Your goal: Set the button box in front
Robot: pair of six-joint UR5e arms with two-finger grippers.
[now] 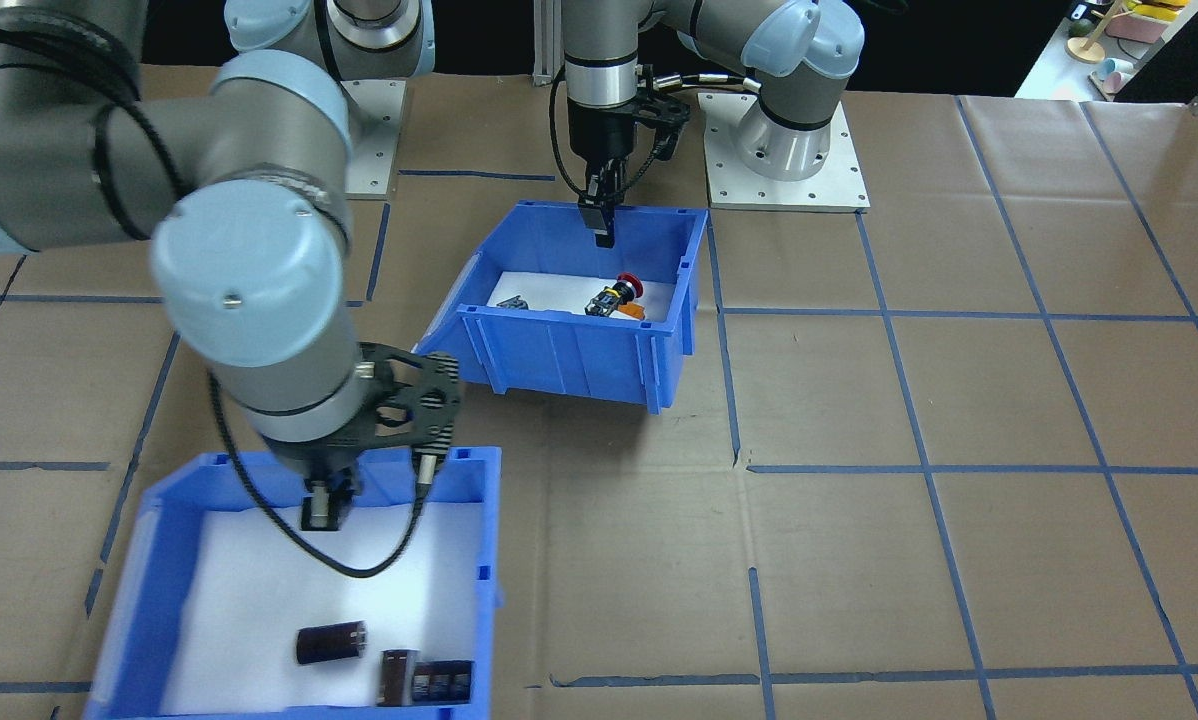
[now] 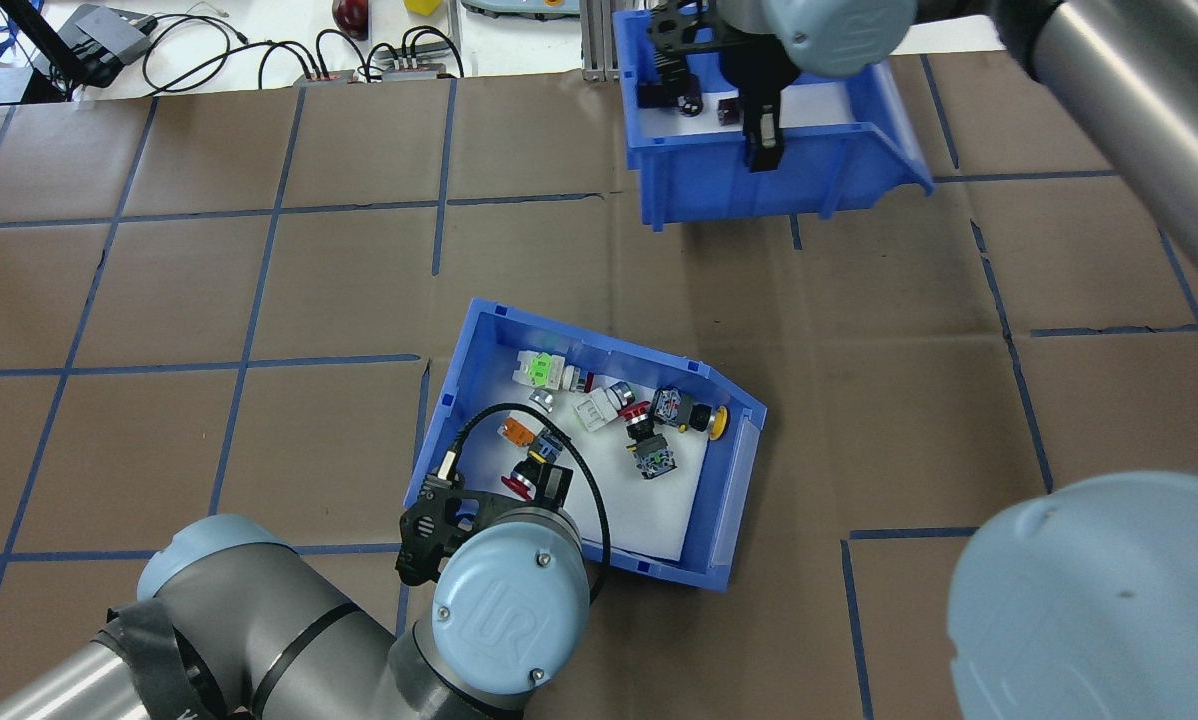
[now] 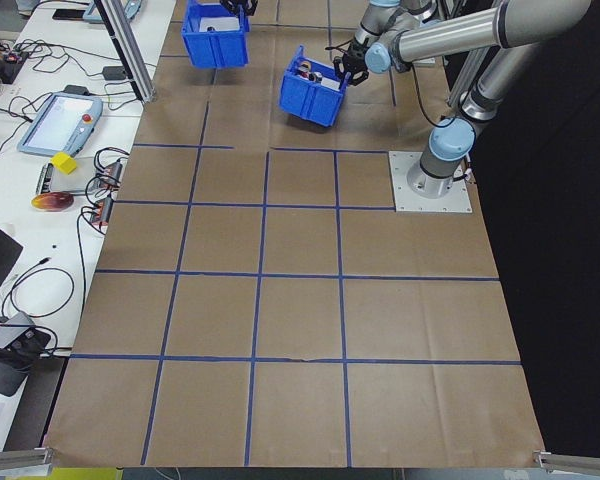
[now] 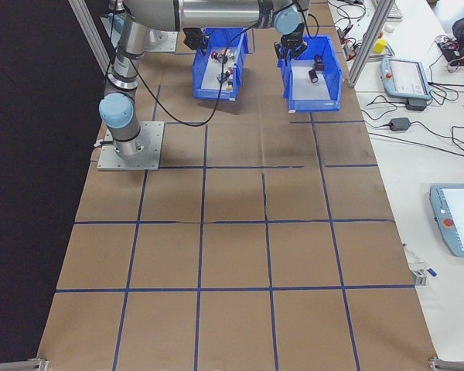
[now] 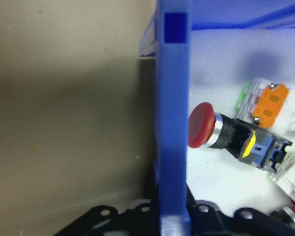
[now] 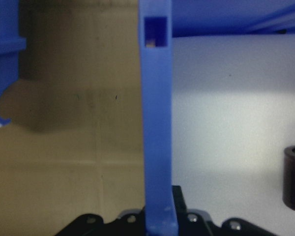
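The button box (image 2: 731, 480) is a blue bin with a white liner, holding several push-button switches (image 2: 649, 425) with red, yellow, orange and green caps. It hangs in the air over the table and looks slightly tilted in the front-facing view, button box (image 1: 569, 350). My left gripper (image 1: 601, 232) is shut on its robot-side wall (image 5: 173, 123), with a red-capped switch (image 5: 201, 125) just inside. My right gripper (image 1: 321, 515) is shut on the wall (image 6: 157, 123) of the other blue bin (image 2: 759, 185), the one with dark cylinders (image 1: 331, 643).
Brown paper with a blue tape grid (image 1: 919, 470) covers the table. Both arm base plates (image 1: 784, 150) are on the robot's side. Cables and devices (image 2: 109, 35) lie beyond the far edge, and a teach pendant (image 3: 55, 120) rests on the side bench.
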